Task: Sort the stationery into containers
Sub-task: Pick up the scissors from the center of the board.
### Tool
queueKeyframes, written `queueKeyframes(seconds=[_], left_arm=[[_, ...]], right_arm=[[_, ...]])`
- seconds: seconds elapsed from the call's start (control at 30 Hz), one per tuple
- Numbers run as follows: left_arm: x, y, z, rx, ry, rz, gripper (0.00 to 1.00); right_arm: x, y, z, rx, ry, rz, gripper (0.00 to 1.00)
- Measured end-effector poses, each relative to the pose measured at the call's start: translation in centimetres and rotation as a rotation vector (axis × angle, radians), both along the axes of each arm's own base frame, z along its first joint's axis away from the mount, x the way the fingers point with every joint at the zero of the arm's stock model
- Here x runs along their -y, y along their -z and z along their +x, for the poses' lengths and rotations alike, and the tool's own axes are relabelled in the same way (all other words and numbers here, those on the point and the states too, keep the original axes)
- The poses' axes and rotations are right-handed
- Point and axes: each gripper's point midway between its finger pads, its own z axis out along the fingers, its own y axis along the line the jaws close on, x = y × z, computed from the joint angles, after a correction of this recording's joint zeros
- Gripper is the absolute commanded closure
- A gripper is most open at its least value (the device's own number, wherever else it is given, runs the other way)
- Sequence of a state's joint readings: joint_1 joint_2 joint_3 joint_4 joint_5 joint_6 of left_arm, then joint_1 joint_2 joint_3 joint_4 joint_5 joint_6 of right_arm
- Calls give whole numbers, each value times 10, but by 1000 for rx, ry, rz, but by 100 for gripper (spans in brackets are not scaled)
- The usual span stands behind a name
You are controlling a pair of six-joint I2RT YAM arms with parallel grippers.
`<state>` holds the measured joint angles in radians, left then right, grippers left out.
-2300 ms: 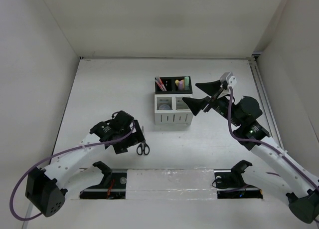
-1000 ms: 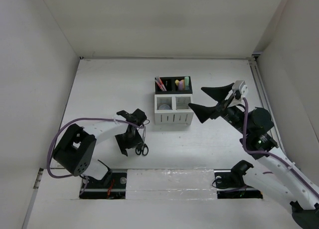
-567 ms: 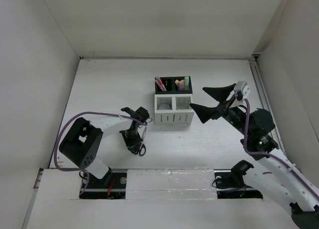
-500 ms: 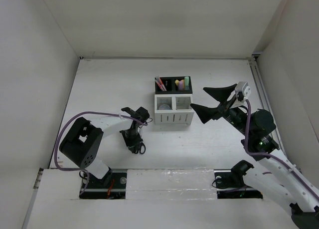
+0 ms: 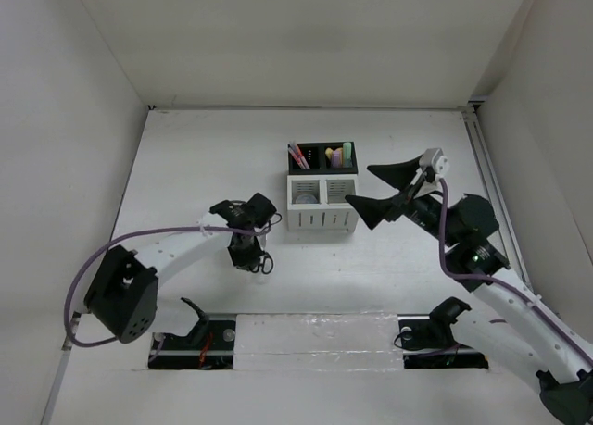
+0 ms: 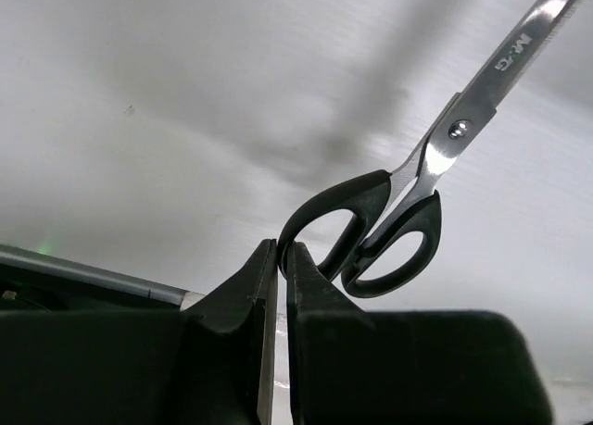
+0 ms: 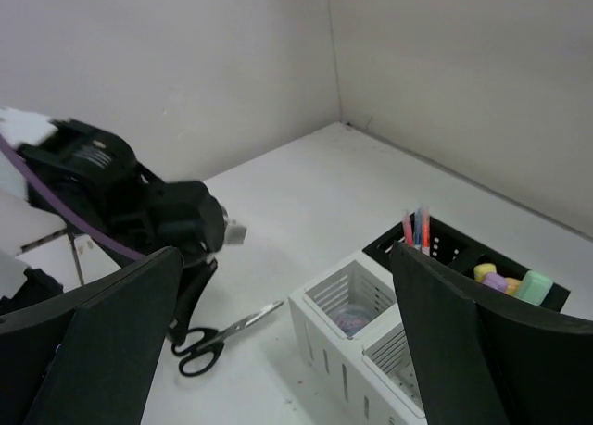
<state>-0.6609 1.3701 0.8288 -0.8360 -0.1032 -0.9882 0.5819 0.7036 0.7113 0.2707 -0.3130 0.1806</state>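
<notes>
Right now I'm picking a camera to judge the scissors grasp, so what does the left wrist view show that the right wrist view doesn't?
Only left wrist: the left fingers shut, tips against a handle loop of the black-handled steel scissors; a real pinch is unclear. Only right wrist: the open right fingers, the joined black and white slotted organizer boxes holding thin pens and stubby highlighters. Both: those scissors on the white table.

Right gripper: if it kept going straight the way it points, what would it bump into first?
Probably the wall across the table; the white boxes lie ahead of the open right gripper, but it is high enough to pass over them.
</notes>
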Motion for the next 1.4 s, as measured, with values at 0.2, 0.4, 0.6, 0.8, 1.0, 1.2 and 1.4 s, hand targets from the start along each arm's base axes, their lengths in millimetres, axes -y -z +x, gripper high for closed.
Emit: queueKeyframes(seconds=[0.2, 0.4, 0.6, 0.8, 1.0, 1.2, 1.4], left_arm=[[32, -56, 17, 244, 119, -84, 100], [34, -75, 13, 347, 146, -73, 100], [22, -98, 6, 436, 137, -63, 100], [17, -140, 17, 585, 125, -123, 100], [21, -167, 28, 707, 155, -182, 100], [25, -180, 35, 771, 182, -202, 100], [32, -194, 40, 828, 217, -241, 100]], right_arm=[[-23, 27, 11, -91, -78, -38, 0], [-50, 36, 20, -167, -188, -13, 0], [-81, 47, 26, -249, -301, 11, 1], [-126, 51, 14, -296, -430, 38, 4], [-160, 62, 11, -354, -519, 85, 7], [-174, 73, 22, -401, -499, 112, 7], [-190, 66, 33, -393, -493, 133, 21]])
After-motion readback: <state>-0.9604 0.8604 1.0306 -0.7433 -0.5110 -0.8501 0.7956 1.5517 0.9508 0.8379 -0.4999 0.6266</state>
